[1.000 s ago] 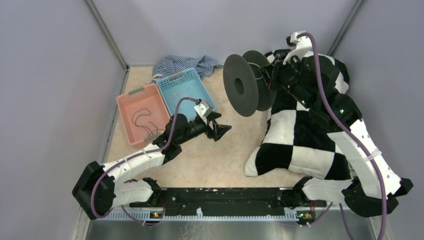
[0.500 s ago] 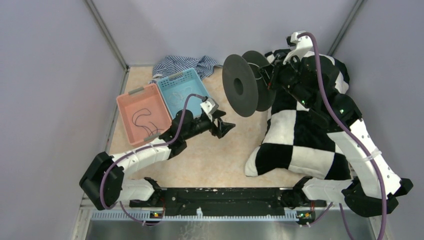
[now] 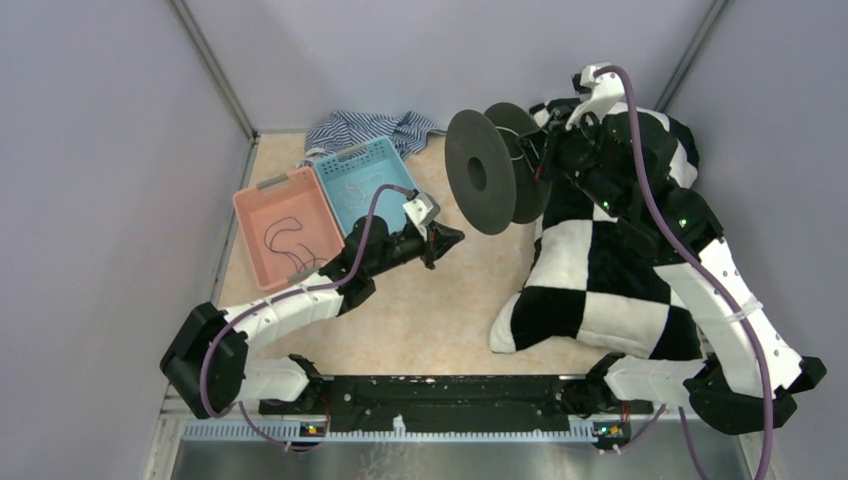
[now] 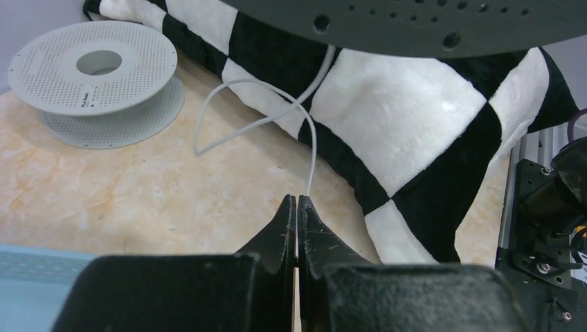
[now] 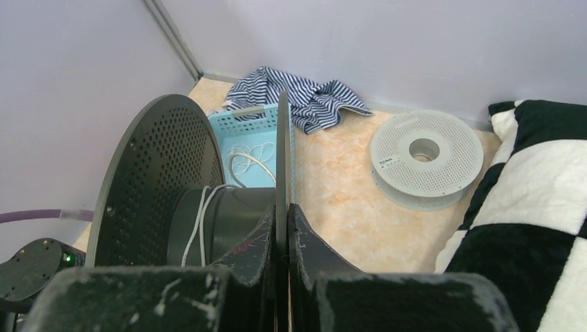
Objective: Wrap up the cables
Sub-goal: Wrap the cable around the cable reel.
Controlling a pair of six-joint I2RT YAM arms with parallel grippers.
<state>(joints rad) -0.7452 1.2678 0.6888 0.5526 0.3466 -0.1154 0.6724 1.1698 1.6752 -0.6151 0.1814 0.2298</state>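
Closure of the left gripper (image 4: 297, 200) is the change. Half a second ago its jaws were spread apart short of the black spool (image 3: 482, 172). Now they are pressed together, and the gripper has been brought nearer to the spool's near flange.

In the left wrist view, the free end of the white cable (image 4: 314, 149) is met right at the shut tips. It is judged to be pinched there, though the contact itself is too fine to be confirmed. From that end the cable is carried in a slack loop over the tabletop and up to the spool. In the right wrist view, a few turns are seen around the spool's hub.

The spool is held on edge above the table by the right gripper (image 5: 282, 207), whose jaws are clamped on one flange. The black cable (image 3: 283, 235) lies in the pink basket (image 3: 300, 205), well to the left of the spool in the overhead view.

With the loose end secured, winding of the white cable onto the hub is judged possible next. The black cable is not yet begun.
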